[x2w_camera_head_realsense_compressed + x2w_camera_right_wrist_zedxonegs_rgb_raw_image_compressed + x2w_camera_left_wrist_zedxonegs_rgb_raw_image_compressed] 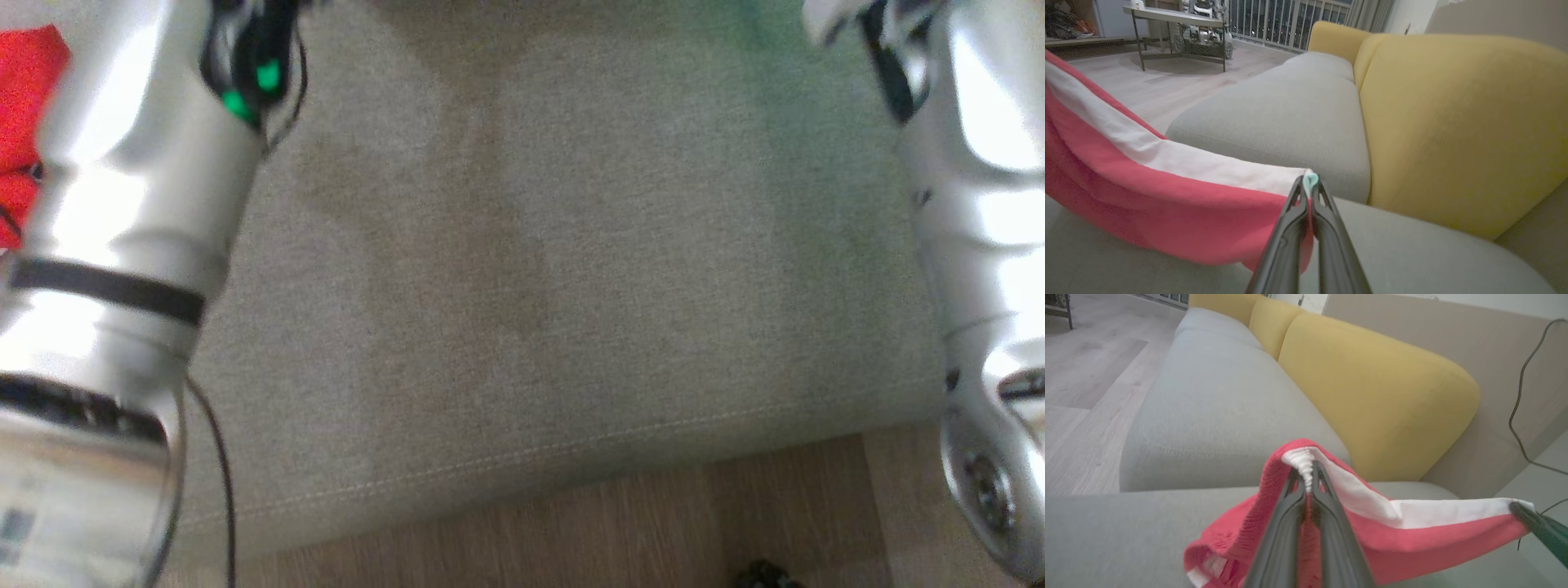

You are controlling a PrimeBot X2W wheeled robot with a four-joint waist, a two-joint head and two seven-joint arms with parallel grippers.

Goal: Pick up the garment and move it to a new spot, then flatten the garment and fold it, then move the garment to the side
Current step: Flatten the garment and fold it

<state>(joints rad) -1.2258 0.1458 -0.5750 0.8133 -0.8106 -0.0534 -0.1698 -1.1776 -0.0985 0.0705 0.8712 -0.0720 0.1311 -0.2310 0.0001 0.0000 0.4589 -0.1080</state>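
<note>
Two grippers were clamped on one garment. The left gripper (pixel 1308 473) had its long dark fingers pressed nearly together on a gathered bunch of white ribbed edging, which poked out between the tips. The right gripper (pixel 1310 185) was fully closed on the far corner of the same edge, with a small pale turquoise scrap showing at its tips. Between them the garment (pixel 1412 539) was stretched out sideways: a red, knit-looking cloth with a broad white band along its upper edge, pulled fairly taut at the top and sagging below into a loose pouch. Near the left gripper the red cloth folded over itself, and a bit of white trim showed at its lowest corner. It hung low over the grey seat cushion (pixel 1412 253) of a sofa; whether its underside rested on the fabric could not be told. Behind it rose the yellow back cushions (pixel 1372 396), and a thin dark cable (pixel 1519 408) ran down the beige wall beyond them. From the head camera, the pale forearms (pixel 122 204) framed a bare stretch of seat, with wooden floor (pixel 653 523) along its front edge.
</note>
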